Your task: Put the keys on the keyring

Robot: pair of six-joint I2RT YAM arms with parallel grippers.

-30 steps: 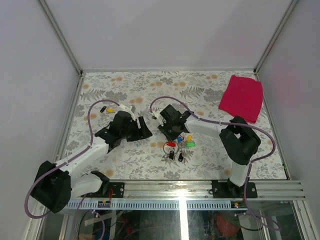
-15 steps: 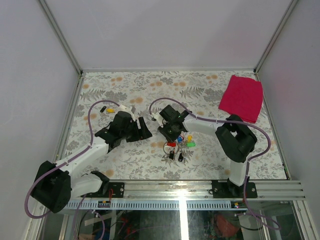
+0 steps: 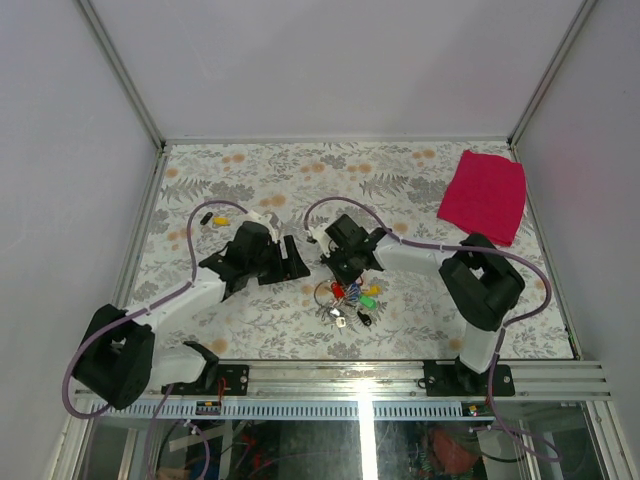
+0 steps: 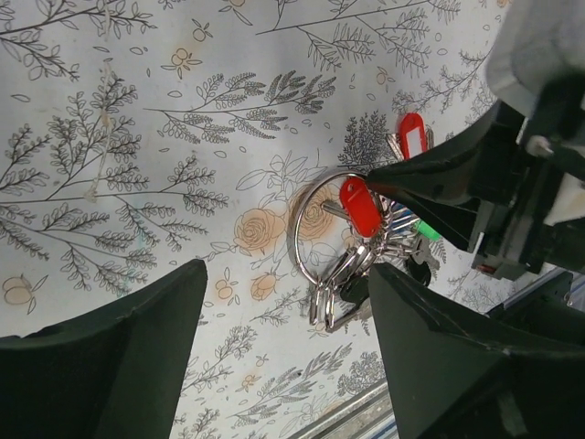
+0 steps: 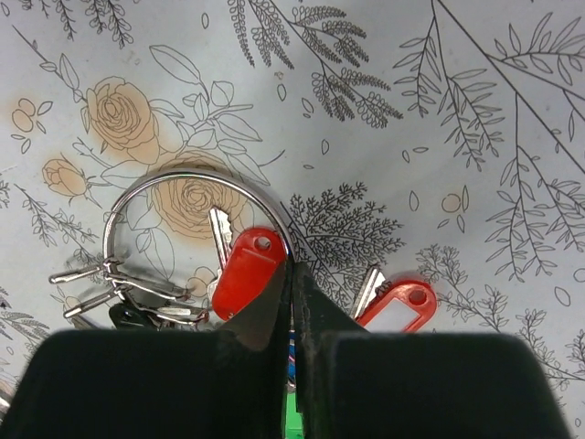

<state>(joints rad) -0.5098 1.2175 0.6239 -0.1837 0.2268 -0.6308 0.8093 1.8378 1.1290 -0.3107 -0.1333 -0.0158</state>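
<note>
The floral-printed table takes up only the middle of the overhead view. A magenta cloth lies at its far right corner, which neither wrist camera reaches. The left gripper hangs with its jaws spread wide and nothing between them. It looks down on the keyring, which lies flat on the table between the two arms, toward the near edge. The right gripper is pinched fully together, its tips meeting on the ring's wire (the wire runs straight into the seam between them). Only the wrist views show the ring as one large loop carrying smaller loops hung with keys. From overhead it is a faint glint beside coloured dots. A red-headed key lies partly inside the loop, against the closed fingertips. A red tag with a clear window lies just outside it. The overhead view alone shows a yellow-headed key well apart, beyond the left arm. Since a second ago the right jaws have gone from part open to closed. The bunch has also slid a little toward the left arm, and the left gripper has edged nearer to it.
</note>
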